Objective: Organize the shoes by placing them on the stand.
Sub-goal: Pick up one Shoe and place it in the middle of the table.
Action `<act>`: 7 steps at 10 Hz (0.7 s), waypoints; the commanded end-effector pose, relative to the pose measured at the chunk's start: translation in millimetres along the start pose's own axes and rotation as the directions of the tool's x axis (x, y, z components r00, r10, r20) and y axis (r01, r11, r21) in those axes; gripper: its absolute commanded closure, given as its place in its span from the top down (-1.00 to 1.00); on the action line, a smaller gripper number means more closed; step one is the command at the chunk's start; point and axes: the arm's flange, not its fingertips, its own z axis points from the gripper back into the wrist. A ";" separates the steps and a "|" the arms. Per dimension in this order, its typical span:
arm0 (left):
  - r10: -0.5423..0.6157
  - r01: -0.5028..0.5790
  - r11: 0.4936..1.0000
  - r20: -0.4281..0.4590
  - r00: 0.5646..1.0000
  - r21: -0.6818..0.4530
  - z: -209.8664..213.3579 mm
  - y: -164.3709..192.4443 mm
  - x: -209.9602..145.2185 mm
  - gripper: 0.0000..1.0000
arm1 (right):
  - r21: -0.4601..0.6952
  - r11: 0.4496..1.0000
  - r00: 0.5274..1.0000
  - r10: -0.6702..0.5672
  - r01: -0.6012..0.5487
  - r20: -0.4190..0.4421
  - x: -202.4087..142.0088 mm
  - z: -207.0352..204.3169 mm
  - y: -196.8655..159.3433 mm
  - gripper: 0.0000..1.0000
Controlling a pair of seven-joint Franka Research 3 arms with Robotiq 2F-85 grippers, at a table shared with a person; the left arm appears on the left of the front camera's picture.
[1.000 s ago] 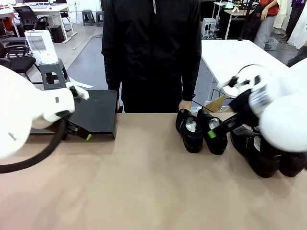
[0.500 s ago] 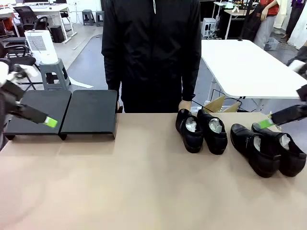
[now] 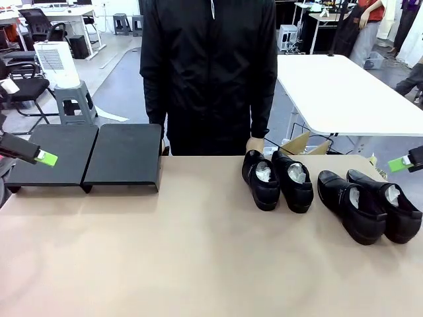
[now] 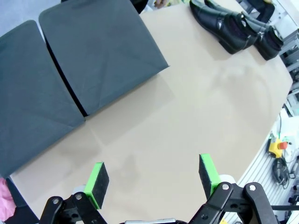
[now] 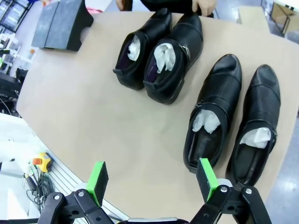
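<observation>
**Q:** Where did everything sit at this entry?

**A:** All four shoes were on the tan table and none was on the stand. The stand lay at the table's far left with its top bare. The shoes were well apart from it on the right, in two pairs, with their toes away from my side.

**Q:** And your grippers?

**A:** Both were released and empty. My left gripper hovered over bare table near the stand's front edge. My right gripper hovered above the outer pair.

**Q:** How should the first pick be done well?

**A:** My judgement was to start with the right arm on the outer pair, since it lay beneath that gripper. The two shoes lay just beside each other (little room for a finger between them). So I would pinch the heel collar, with one finger inside against the paper stuffing and one outside. Straddling the glossy upper would likely slip. A person's hand rested by the inner pair's toes, so I would leave those until later. I would set the first shoe at one end of the stand to leave room for the rest.
</observation>
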 end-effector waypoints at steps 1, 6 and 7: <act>-0.032 0.032 0.999 0.004 0.999 -0.029 -2.4 -1.3 2.8 1.00 | 0.033 0.999 1.000 0.028 -0.027 -0.010 6.3 -3.8 -5.9 1.00; -0.012 0.012 1.000 -0.003 1.000 -0.013 -2.3 -8.0 2.3 1.00 | 0.010 1.000 1.000 0.001 -0.001 -0.016 3.1 -4.2 -2.2 1.00; -0.012 0.012 1.000 -0.003 1.000 -0.013 -2.3 -8.0 2.3 1.00 | 0.010 1.000 1.000 0.001 -0.001 -0.016 3.1 -4.2 -2.2 1.00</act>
